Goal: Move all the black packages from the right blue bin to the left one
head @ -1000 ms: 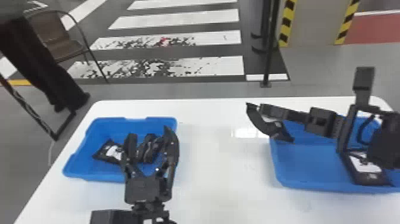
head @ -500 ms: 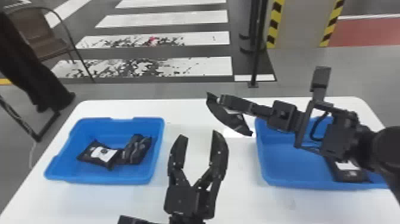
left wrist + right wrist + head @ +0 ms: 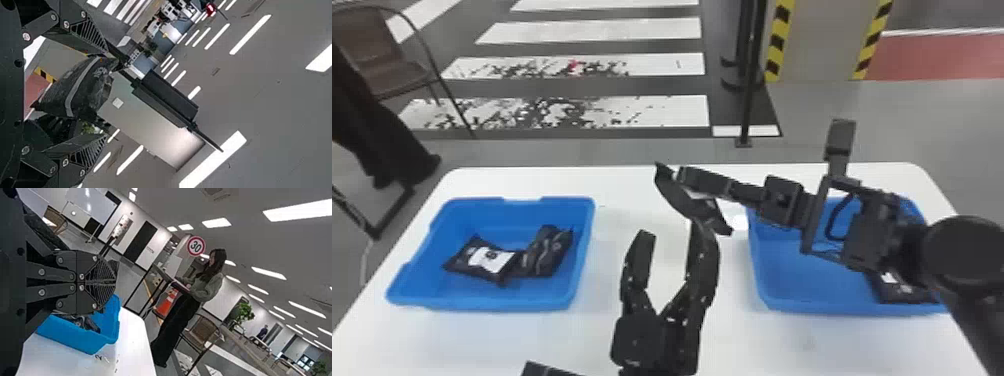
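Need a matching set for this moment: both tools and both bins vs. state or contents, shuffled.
1. Left tool
2. Right tool
3. Left bin
4. Right bin

A. Has two black packages inside
B. Fingers open
C. One black package showing inside, at its right end
D. Closed on a black package

Pairs: 1-B, 2-D, 3-A, 4-C

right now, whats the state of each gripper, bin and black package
left gripper, fingers open
right gripper, fingers shut on held package
held package, in the air
left blue bin, occupied
right blue bin, occupied
white-labelled package, lying in left blue bin
second package, lying beside it
third package, partly hidden in right blue bin
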You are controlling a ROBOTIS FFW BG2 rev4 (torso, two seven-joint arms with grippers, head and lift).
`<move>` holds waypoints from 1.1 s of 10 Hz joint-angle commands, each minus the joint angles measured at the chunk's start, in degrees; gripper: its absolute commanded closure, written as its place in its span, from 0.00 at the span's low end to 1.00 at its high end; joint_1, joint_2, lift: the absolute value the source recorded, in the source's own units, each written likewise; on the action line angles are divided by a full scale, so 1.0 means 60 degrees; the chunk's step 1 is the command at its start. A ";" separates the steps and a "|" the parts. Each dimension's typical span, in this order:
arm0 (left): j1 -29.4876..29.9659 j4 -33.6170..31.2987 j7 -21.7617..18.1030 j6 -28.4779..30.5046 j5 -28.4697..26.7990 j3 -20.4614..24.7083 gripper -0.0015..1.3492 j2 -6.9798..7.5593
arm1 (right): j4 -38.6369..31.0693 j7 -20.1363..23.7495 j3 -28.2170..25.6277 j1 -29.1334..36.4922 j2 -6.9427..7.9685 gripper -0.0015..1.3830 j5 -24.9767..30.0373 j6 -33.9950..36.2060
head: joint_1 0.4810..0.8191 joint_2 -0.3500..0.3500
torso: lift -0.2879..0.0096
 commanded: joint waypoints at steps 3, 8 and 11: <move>-0.0101 0.0116 -0.0001 0.0300 -0.0149 -0.0107 0.23 -0.0001 | 0.0129 0.0000 0.0775 0.0072 0.0000 0.88 -0.0298 -0.0146 | 0.63 0.62 | 0.45; -0.0031 0.0397 -0.0001 0.0323 -0.0263 0.0197 0.29 -0.0104 | -0.0129 0.0073 0.0947 0.0165 -0.0014 0.88 -0.0526 -0.0146 | 0.63 0.66 | 0.45; 0.0086 0.0397 0.0043 0.0417 -0.0587 0.0692 0.63 -0.0163 | -0.0199 0.0117 0.0966 0.0236 -0.0044 0.88 -0.0660 -0.0146 | 0.63 0.69 | 0.45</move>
